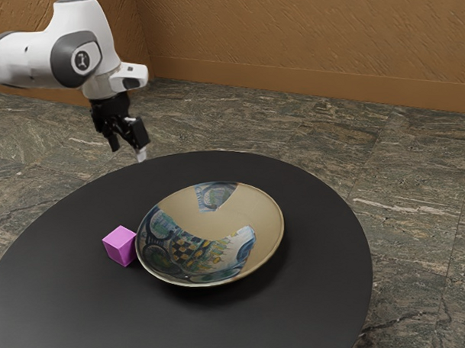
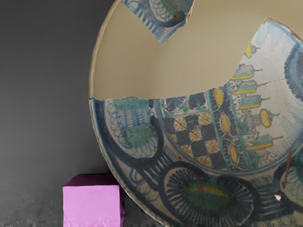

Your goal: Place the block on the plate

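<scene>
Exterior view first: my gripper hangs at the exterior view's upper left, fingers pointing down, well apart from both the block and the plate. Its two fingers stand apart with a clear gap between them, and I have nothing in their hold; exactly how wide the gap is, I can't tell from here.

The block, a small pinkish-purple cube, sits on the round black table, just beside the plate on the exterior view's left of it. It is outside the rim, not on the plate. From my wrist view I get the same reading: the block lies flat on the dark tabletop, close up against the outside of the plate's curved edge. Whether the two actually touch, I can't make out from either camera.

The plate is wide and shallow with a raised rim, resting on the table. Much of it is plain tan; the rest carries painted patches in blue, green, yellow and white, with a checkered area and a row of little towers that I can pick out in my wrist view. Past the table I see a grey-brown veined stone floor and a rough orange-brown wall.
</scene>
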Available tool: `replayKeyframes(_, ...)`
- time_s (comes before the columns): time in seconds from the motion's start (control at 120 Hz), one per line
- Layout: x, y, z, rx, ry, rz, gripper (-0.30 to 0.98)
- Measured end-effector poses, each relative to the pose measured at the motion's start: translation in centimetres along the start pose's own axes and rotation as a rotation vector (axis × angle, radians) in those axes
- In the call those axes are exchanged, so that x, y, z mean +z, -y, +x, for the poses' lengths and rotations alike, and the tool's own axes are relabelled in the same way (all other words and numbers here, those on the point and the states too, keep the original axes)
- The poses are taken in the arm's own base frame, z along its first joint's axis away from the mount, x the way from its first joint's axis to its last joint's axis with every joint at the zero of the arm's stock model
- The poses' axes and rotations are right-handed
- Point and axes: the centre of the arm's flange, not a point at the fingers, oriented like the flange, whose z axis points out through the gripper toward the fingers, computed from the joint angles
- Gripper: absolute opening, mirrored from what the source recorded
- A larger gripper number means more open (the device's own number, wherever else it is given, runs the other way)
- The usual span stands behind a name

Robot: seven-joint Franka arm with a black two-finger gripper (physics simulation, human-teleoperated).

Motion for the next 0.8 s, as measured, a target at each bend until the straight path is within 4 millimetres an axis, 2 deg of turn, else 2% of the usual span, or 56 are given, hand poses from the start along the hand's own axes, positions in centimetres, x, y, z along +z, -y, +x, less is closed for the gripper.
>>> replayKeyframes(0.167,1.1,0.0,-1.1,-0.011,0.063,-0.019,0.69)
replayKeyframes(0.475,7.1,3.1,-4.2,-0.084,0.16,-0.037,0.69)
replayKeyframes(0.8,13.8,4.3,-6.6,-0.117,0.186,-0.028,0.69)
